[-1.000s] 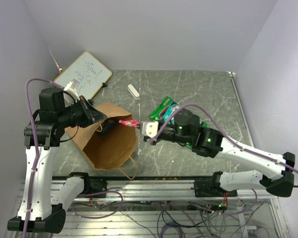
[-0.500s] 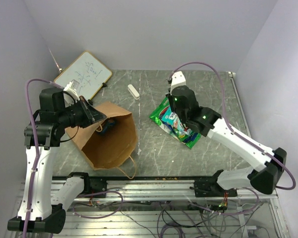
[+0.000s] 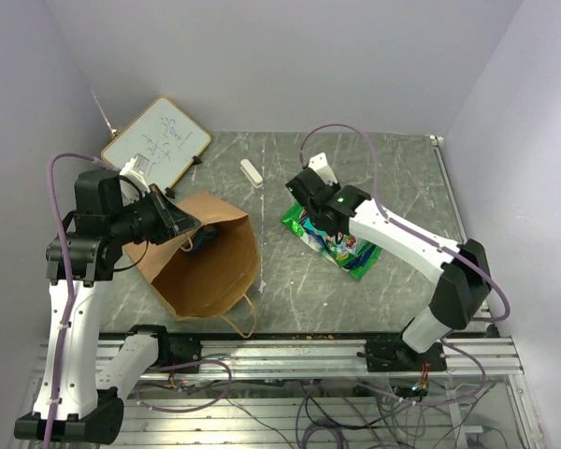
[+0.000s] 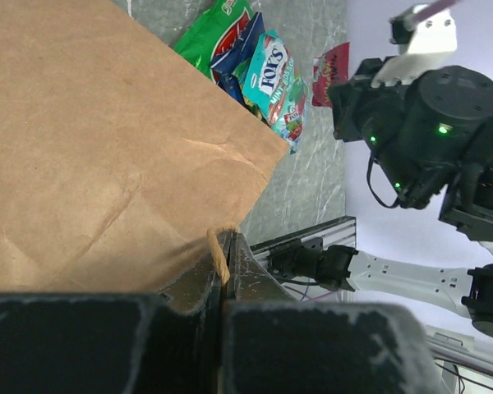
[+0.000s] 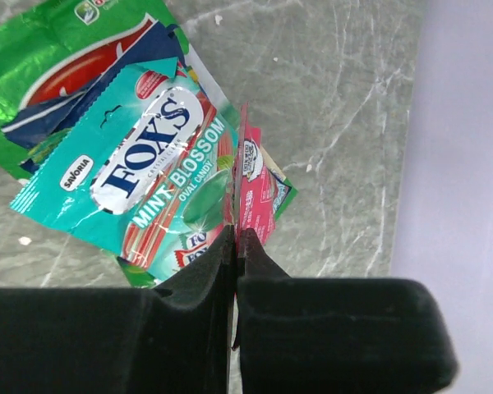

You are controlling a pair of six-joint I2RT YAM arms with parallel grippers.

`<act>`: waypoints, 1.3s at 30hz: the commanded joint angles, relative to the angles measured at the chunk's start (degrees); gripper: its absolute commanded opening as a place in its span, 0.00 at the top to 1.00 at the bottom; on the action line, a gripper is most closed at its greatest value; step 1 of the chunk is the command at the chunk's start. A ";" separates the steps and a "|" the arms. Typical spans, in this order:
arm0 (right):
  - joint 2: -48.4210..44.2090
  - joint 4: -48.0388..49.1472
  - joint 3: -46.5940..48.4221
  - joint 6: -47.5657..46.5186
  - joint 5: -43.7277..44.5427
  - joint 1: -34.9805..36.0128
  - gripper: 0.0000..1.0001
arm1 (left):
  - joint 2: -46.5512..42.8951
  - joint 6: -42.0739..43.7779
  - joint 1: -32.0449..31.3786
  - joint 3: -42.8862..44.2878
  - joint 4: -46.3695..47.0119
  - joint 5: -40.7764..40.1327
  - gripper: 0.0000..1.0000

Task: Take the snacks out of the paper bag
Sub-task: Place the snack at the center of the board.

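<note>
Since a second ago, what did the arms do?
The right gripper carried the red packet rightward from the mouth of the bag and holds it, still pinched, over the other packets. The left gripper kept pinching the bag's edge; bag and whiteboard stayed put.

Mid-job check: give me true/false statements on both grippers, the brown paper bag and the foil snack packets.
1. The left gripper is shut on the brown kraft paper bag at its edge. True.
2. The right gripper is open and empty. False: it is shut on the small red foil packet.
3. The teal Fox's mint foil packet lies on the grey marbled table, outside the bag. True.
4. The small white rectangular block sits inside the bag. False: it lies on the table beyond it.
</note>
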 commanded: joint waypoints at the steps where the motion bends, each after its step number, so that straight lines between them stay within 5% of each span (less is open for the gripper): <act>1: 3.35 -0.83 2.94 -4.74 3.29 -0.12 1.00 | -0.97 0.00 0.12 -0.41 1.12 0.32 0.93; 8: 12.37 -7.58 8.89 -2.19 6.69 0.29 1.00 | -0.89 0.80 0.12 0.67 -0.10 -0.11 0.93; 17: 16.55 -2.61 4.52 0.30 4.07 3.52 0.99 | 0.07 1.74 0.08 2.21 -0.96 -0.08 0.93; 39: 17.22 5.89 -0.12 0.26 2.63 3.85 0.62 | 0.43 0.99 0.13 1.92 0.51 0.77 0.93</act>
